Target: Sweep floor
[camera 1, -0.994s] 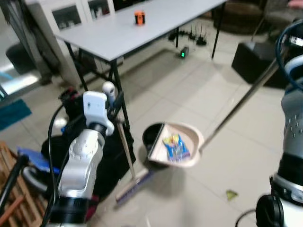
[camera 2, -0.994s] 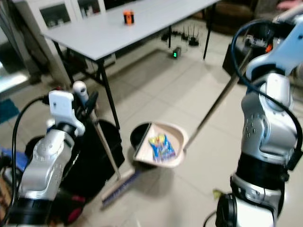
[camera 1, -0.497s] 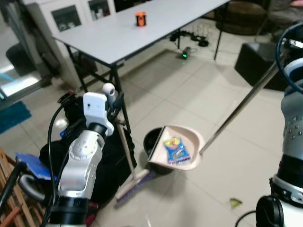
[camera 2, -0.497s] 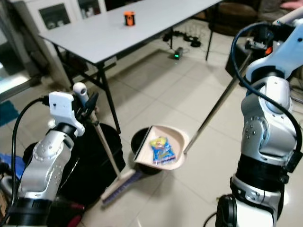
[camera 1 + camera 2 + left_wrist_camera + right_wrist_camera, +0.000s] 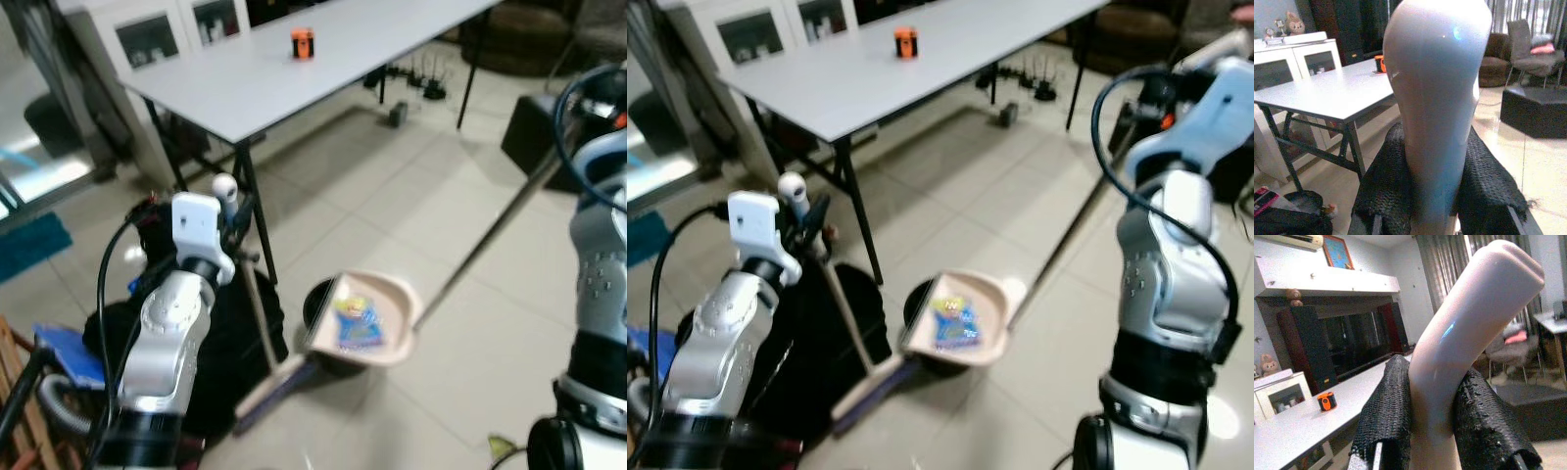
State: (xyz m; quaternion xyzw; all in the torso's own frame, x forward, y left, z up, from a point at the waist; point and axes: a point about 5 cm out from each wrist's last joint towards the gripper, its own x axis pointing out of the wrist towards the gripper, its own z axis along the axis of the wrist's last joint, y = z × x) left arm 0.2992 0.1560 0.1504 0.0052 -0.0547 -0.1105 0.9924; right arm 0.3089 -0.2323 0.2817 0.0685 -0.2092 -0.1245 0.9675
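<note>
My right gripper [image 5: 1422,431] clamps both black fingers on the pale, bent grip of the dustpan handle [image 5: 490,235], a long metal pole slanting down and to the left from my raised right arm to the beige dustpan [image 5: 367,318], which hangs over a black bin with a blue and yellow wrapper [image 5: 358,321] lying in it. My left gripper [image 5: 1435,205] is clenched on the rounded white top of the broom [image 5: 263,338], whose stick runs down from that hand to a flat head resting on the tiles, just beside the pan. The black bin [image 5: 321,299] sits beneath the pan, partly hidden by it in the head views. Compared with a second ago, the pan sits a little lower in my view and the whole scene has shifted, so the camera has moved. The floor [image 5: 392,196] is pale glossy tile; a long grey table [image 5: 294,69] carrying a small orange object [image 5: 302,42] stands beyond my left gripper, with white cabinets [image 5: 1283,58] behind.
</note>
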